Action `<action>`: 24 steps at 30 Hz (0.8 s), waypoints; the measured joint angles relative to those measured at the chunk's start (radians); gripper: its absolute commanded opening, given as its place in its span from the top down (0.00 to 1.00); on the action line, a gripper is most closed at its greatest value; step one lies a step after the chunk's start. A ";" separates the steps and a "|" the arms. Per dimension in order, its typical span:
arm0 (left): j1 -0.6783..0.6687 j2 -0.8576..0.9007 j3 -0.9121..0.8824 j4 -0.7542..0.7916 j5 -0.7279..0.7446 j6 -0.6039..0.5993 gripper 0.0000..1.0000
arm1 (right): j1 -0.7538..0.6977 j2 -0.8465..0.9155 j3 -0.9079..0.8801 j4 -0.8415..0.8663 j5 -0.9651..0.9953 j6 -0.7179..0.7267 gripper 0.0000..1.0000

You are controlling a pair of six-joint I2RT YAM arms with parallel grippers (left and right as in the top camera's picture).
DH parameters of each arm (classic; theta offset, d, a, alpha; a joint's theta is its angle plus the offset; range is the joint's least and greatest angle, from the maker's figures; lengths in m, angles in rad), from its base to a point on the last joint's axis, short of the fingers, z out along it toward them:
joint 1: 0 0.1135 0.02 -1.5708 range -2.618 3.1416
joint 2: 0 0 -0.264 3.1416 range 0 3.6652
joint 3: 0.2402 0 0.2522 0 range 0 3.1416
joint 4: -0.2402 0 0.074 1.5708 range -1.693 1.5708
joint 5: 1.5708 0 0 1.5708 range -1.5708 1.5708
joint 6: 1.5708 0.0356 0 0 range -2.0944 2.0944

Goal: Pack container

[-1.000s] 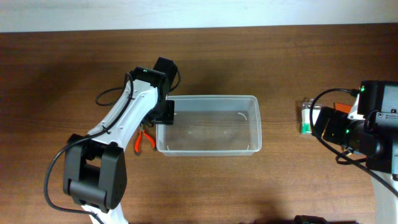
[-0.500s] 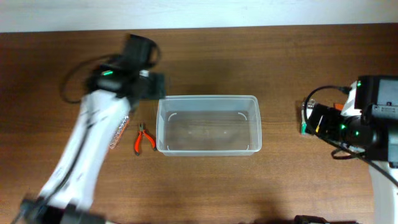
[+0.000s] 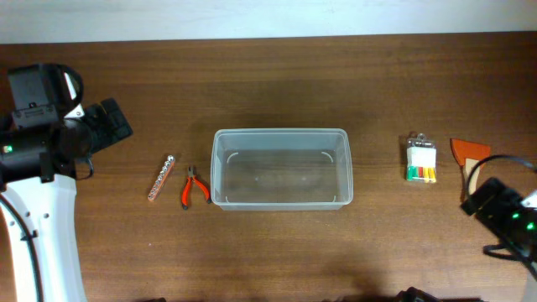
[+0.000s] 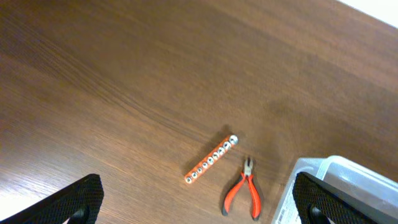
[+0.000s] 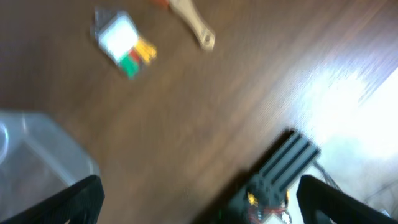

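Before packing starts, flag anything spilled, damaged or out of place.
Nothing stands out. The container sits upright and empty; the pliers and orange strip lie flat on one side, the small packet and wooden-handled tool on the other.

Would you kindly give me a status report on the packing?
Left pincer open, right pincer open, both empty. Container empty, centre table. Pliers beside it, nothing blocking.

Right wrist view is blurred, the container (image 5: 43,155) cut off at its edge.
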 measured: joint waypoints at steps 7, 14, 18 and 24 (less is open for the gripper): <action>0.005 0.013 -0.055 0.011 0.047 -0.001 0.01 | -0.067 0.179 0.011 0.116 -0.034 -0.200 0.02; 0.005 0.013 -0.058 0.028 0.055 -0.004 0.01 | -0.034 0.478 0.011 0.259 -0.072 -0.375 0.01; 0.005 0.013 -0.058 0.030 0.055 -0.004 0.01 | 0.039 0.622 0.011 0.291 -0.082 -0.448 0.01; 0.005 0.013 -0.058 0.032 0.053 -0.004 0.01 | 0.193 0.784 0.011 0.394 -0.028 -0.488 0.01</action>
